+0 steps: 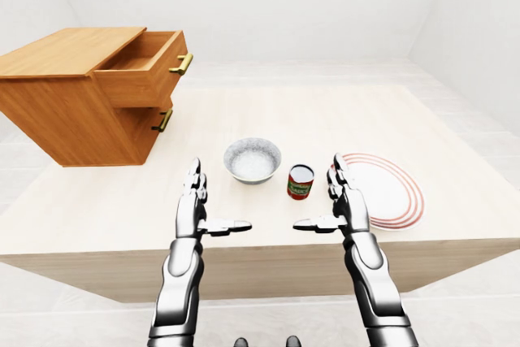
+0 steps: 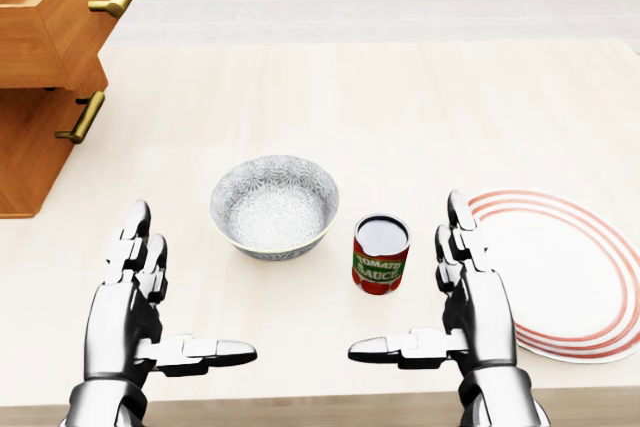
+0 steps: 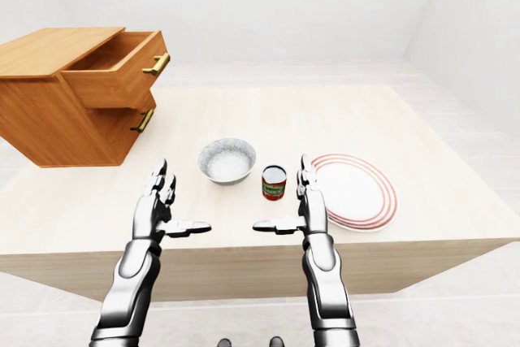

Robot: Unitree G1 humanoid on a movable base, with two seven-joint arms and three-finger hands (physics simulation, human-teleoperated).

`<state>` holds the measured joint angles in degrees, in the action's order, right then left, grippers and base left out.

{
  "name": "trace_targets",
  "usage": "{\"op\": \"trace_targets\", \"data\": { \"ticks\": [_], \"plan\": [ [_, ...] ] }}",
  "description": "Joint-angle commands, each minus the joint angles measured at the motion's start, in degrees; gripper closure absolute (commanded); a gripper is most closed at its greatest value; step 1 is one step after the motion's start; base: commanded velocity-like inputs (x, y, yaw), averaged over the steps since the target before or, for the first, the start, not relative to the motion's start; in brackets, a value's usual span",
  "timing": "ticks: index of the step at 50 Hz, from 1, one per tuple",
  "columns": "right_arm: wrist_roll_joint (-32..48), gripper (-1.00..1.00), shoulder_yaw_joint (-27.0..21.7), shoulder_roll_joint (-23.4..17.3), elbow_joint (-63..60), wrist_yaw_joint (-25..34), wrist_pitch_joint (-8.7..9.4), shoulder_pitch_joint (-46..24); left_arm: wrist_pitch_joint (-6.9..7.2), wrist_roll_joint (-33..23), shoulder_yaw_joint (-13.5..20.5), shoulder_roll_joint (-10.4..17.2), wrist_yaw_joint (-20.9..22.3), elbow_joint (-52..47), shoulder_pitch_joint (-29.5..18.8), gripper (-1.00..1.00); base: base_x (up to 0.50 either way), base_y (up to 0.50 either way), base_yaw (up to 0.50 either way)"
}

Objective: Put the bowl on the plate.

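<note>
nothing is done yet: we hold our left hand (image 2: 140, 312) and right hand (image 2: 455, 297) spread, empty. bowl (image 2: 274, 205) sits left of the tomato sauce can (image 2: 380, 254); plate (image 2: 590, 272) lies bare.

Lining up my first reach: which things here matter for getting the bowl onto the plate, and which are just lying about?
For the job:
- bowl
- plate
- left hand and right hand, both open and empty

Just lying about:
- tomato sauce can, standing between bowl and plate
- wooden drawer unit, top drawer open
</note>
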<state>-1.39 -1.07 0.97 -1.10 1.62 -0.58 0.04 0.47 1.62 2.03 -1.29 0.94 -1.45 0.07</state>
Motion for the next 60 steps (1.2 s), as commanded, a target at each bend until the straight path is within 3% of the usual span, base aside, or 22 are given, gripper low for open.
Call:
{"op": "trace_targets", "data": {
  "ticks": [1,4,6,9,10,22,28,44,60],
  "plan": [
    [0.66,-1.0,-1.93,-1.42,-2.08,1.97,3.4,0.34,0.97,-0.17,-0.03,1.71,2.75,-0.88,1.12,-1.0,0.0,0.0,0.0],
    [0.91,-1.0,-1.76,-1.72,-3.79,1.12,4.37,0.37,0.79,0.27,0.09,1.98,2.86,-1.28,1.05,-1.0,0.0,0.0,0.0],
    [0.49,-1.0,-1.71,-1.95,-5.11,1.33,5.5,0.55,2.19,0.76,0.38,2.23,2.87,-2.05,0.56,-1.0,0.0,0.0,0.0],
    [0.42,-1.0,-1.74,-2.2,-7.1,1.19,5.58,0.86,4.43,1.31,0.55,2.55,3.08,-5.1,1.03,-1.0,0.0,0.0,0.0],
    [0.42,-1.0,-1.76,-2.27,-7.9,1.16,5.58,0.95,4.53,1.43,0.61,2.65,3.11,-6.66,1.31,-1.0,0.0,0.0,0.0],
    [0.49,-1.0,-3.13,-3.13,-22.69,1.78,5.58,1.77,4.53,3.45,4.12,3.9,3.44,-24.63,2.95,-1.0,0.0,0.0,0.0],
    [-0.37,-1.0,-3.72,-3.0,-26.18,3.29,5.58,2.89,4.53,6.59,8.43,4.08,3.62,-31.28,3.02,-1.0,0.0,-0.46,0.0],
    [-0.03,-1.0,-5.54,-3.32,-28.33,3.59,5.58,2.87,4.53,5.87,8.81,3.62,6.06,-27.9,4.83,-1.0,0.0,-0.46,0.0],
    [-1.24,-1.0,-8.43,-3.93,-30.06,3.75,5.58,0.93,4.53,11.11,14.41,5.37,8.38,-32.27,3.69,-1.0,0.0,-0.02,0.0]
  ]
}}
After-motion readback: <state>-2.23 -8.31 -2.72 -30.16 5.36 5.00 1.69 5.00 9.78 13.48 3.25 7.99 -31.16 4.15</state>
